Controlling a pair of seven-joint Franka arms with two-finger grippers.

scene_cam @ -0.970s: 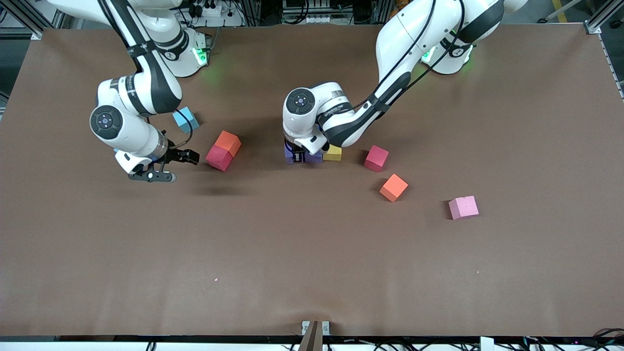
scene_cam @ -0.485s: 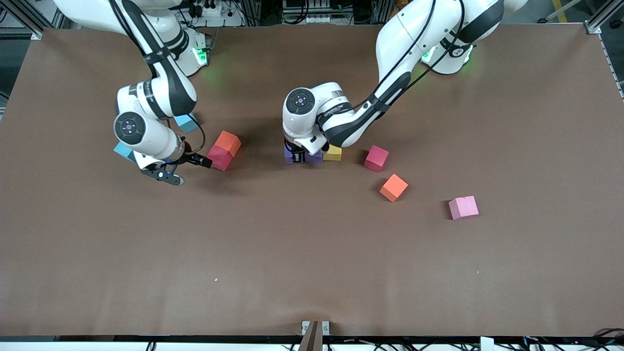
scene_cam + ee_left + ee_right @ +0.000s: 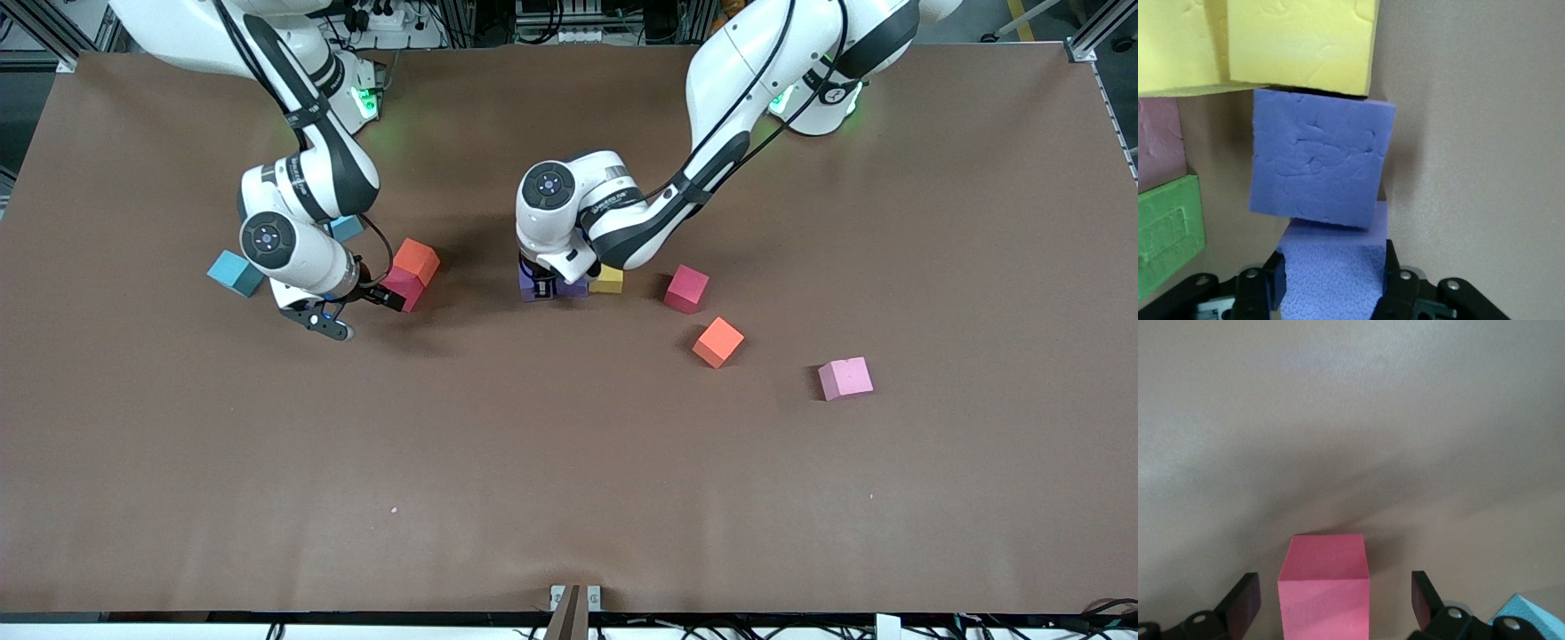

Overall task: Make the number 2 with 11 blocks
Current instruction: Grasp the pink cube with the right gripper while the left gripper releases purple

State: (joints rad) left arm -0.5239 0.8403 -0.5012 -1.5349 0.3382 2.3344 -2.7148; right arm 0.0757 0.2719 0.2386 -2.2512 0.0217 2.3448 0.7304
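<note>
A: What has changed over the last second?

B: The right gripper (image 3: 358, 311) has been swung in from the right arm's end of the table, past the light-blue cube (image 3: 236, 273). It is now set low over the red cube (image 3: 1325, 590). Its jaws are spread wide with the cube between them, and nothing is clamped yet.

A: And the left gripper (image 3: 542, 286)?

B: It has not shifted. It is closed on the purple cube (image 3: 1331, 280), against or just beside the other purple cube (image 3: 1318, 163). Whether the cube is seated on the table cannot be told.

A: What does that mean for the task?

B: The digit is only started. Two yellow cubes (image 3: 1301, 43), a pink cube (image 3: 1158, 143) and a green cube (image 3: 1165, 230) are packed at the purples. The red cube is judged the next feed.

A: Any edges to watch?

B: The orange cube (image 3: 416, 260) is touching the red cube on the side farther from the camera. It could be dragged along on closing, so a straight lift is advised.

A: How much room is there?

B: There is plenty. Toward the left arm's end, the second red cube (image 3: 686, 289), second orange cube (image 3: 718, 342) and loose pink cube (image 3: 845, 379) lie apart from one another. The table (image 3: 569, 462) nearer the camera is bare, well away from any edge.
</note>
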